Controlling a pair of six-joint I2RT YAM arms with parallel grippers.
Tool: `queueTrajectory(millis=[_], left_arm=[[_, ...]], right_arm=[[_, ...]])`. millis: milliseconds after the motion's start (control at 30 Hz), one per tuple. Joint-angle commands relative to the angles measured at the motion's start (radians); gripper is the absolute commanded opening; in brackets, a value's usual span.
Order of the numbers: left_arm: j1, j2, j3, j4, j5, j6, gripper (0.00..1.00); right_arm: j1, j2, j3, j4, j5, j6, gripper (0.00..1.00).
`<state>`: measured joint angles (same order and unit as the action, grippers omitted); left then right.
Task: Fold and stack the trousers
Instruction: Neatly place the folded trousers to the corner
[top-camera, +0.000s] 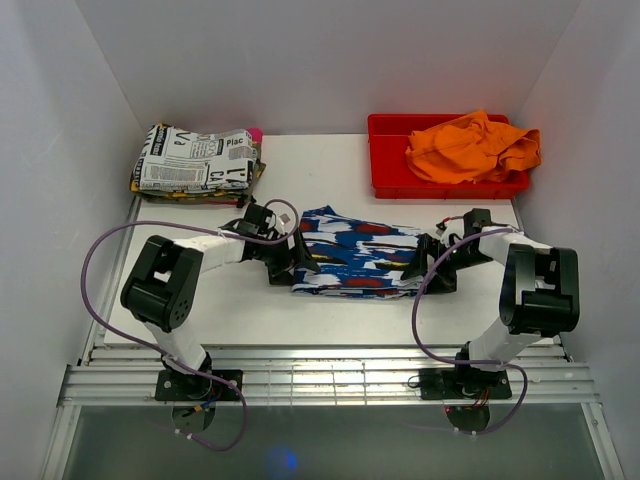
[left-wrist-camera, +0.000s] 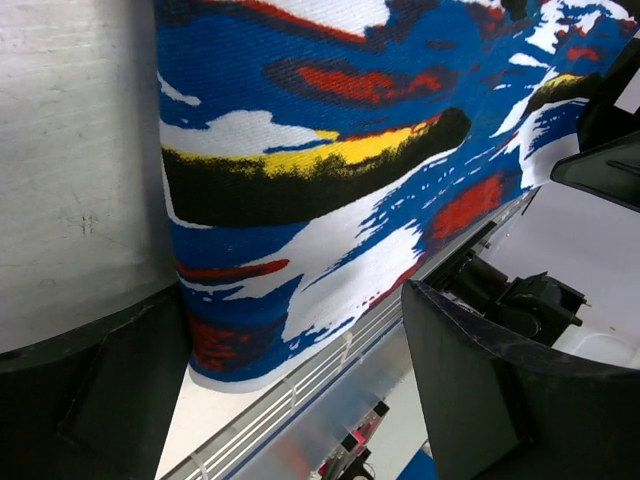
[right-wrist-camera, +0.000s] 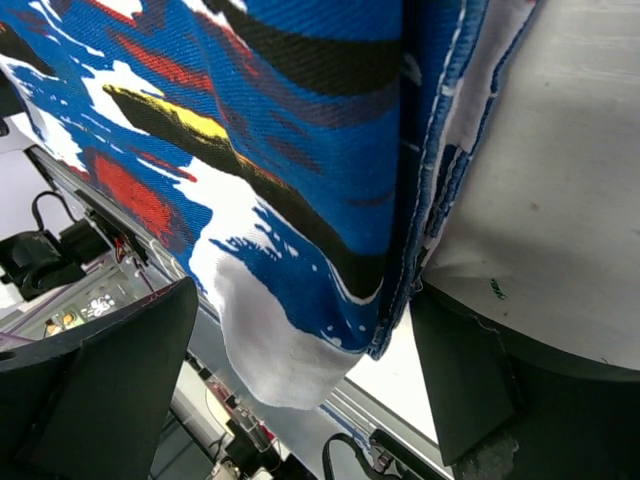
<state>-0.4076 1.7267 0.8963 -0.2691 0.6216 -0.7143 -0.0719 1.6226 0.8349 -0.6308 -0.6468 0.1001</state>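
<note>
- Trousers (top-camera: 355, 252): blue with white streaks and red, black and yellow patches. They lie folded into a flat, layered oblong at the middle of the table (top-camera: 340, 170), long side running left to right. In the right wrist view the stacked edges show, with one white corner sticking out.
- Left gripper (top-camera: 293, 258): low at the left end of the trousers. Its fingers (left-wrist-camera: 90, 400) are spread wide, with the cloth's end lying between them and nothing pinched.
- Right gripper (top-camera: 422, 262): low at the right end of the trousers. Its fingers (right-wrist-camera: 470, 380) are also spread wide and straddle the layered edge, nothing clamped.
- Print cloth (top-camera: 195, 165): a folded black-and-white stack at the far left corner, well apart from the trousers.
- Red bin (top-camera: 390, 180): at the far right corner.
- Orange cloth (top-camera: 475, 148): crumpled, heaped in the bin.
</note>
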Motion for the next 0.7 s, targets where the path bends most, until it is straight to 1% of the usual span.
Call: queueTrajectory(millis=[0,67,167,200,267,300,333,433,467,500,533,567,600,633,667], left_arm=[[-0.019,0.016,-0.036,-0.056,-0.060,-0.031,0.93],[-0.019,-0.001,-0.049,-0.099,-0.089,-0.025,0.93],[-0.019,-0.041,-0.101,-0.093,-0.077,-0.037,0.93],[-0.026,-0.053,-0.111,-0.084,-0.077,-0.046,0.91],[-0.031,-0.058,-0.120,-0.059,-0.083,-0.047,0.83],[-0.031,-0.058,-0.117,-0.056,-0.088,-0.039,0.80],[-0.031,-0.052,-0.108,-0.059,-0.094,-0.031,0.73],[-0.031,-0.053,-0.070,-0.070,-0.115,-0.007,0.61],[-0.031,-0.055,-0.060,-0.082,-0.118,-0.004,0.52],[-0.030,-0.056,-0.042,-0.087,-0.125,0.001,0.48],[-0.030,-0.061,-0.036,-0.091,-0.131,0.013,0.45],[-0.030,-0.070,-0.031,-0.100,-0.131,0.019,0.38],[-0.030,-0.073,-0.025,-0.111,-0.131,0.025,0.33],[-0.030,-0.078,-0.008,-0.120,-0.138,0.035,0.26],[-0.030,-0.093,-0.001,-0.137,-0.146,0.059,0.15]], right_arm=[[0.027,0.046,-0.033,0.071,0.075,-0.025,0.92],[0.027,0.037,-0.040,0.068,0.079,-0.026,0.88],[0.027,0.022,-0.065,0.077,0.073,-0.023,0.74],[0.029,0.025,-0.068,0.086,0.062,-0.020,0.63],[0.030,0.034,-0.053,0.085,0.062,-0.029,0.51],[0.030,0.039,-0.045,0.080,0.070,-0.042,0.41],[0.030,0.043,-0.027,0.069,0.076,-0.046,0.38],[0.030,0.034,-0.011,0.056,0.073,-0.057,0.28],[0.030,0.028,-0.005,0.051,0.065,-0.059,0.24],[0.034,0.023,0.000,0.049,0.046,-0.060,0.15],[0.037,0.008,0.004,0.045,0.039,-0.065,0.12],[0.044,0.000,0.016,0.034,0.038,-0.065,0.09],[0.050,-0.013,0.023,0.029,0.033,-0.068,0.08],[0.057,-0.020,0.029,0.023,0.033,-0.069,0.08],[0.067,-0.024,0.035,0.017,0.033,-0.071,0.08]])
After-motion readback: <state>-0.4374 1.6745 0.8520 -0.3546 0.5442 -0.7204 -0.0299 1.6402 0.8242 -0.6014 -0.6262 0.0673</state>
